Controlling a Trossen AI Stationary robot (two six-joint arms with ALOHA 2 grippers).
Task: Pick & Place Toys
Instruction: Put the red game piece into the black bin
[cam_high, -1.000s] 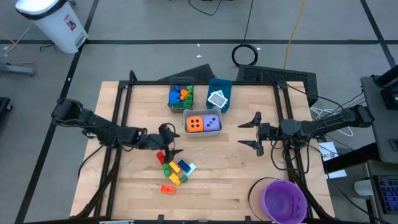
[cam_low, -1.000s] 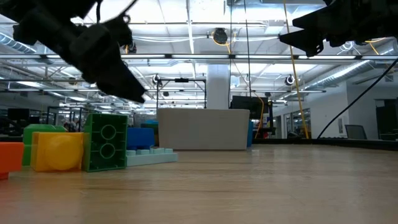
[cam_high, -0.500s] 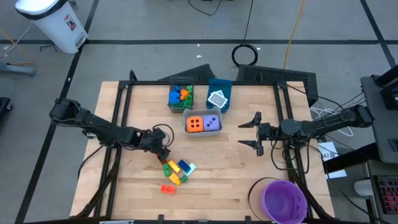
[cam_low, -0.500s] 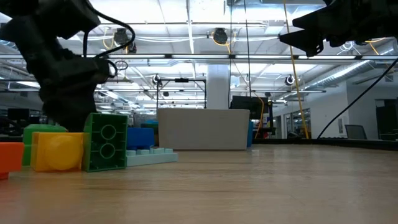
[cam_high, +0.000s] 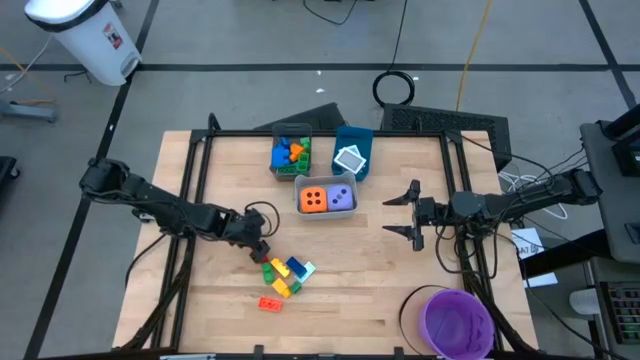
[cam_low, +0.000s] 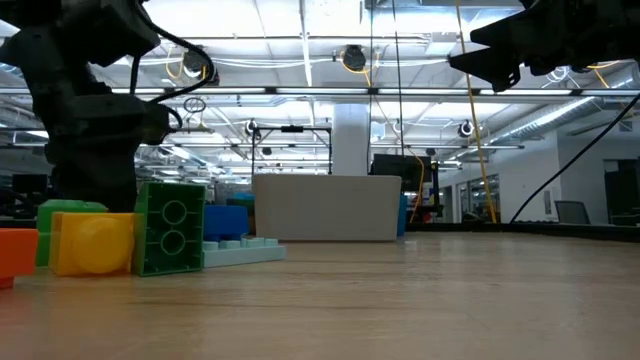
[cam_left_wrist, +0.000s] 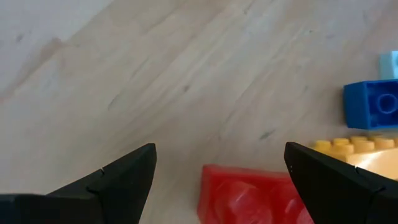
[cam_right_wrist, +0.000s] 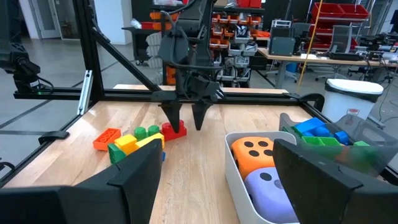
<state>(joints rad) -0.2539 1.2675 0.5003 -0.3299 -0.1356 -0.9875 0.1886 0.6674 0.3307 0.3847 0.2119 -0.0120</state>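
A: Where's the left tool (cam_high: 262, 248)?
B: Low over the desk (cam_high: 350, 290), fingers apart astride the red brick (cam_left_wrist: 249, 196) at the pile's edge.
A: And the right tool (cam_high: 402, 215)?
B: Apart too, empty, hovering beyond the dice bin (cam_high: 326, 198).

In the left wrist view the red brick (cam_left_wrist: 249, 194) runs off the picture's edge, as do the blue brick (cam_left_wrist: 372, 104) and yellow brick (cam_left_wrist: 360, 155). From above, the left pincer (cam_high: 262, 248) covers that red brick almost wholly. In the low view the orange brick (cam_low: 14, 252) is cut by the edge, and the left pincer's tips sit hidden behind the yellow brick.
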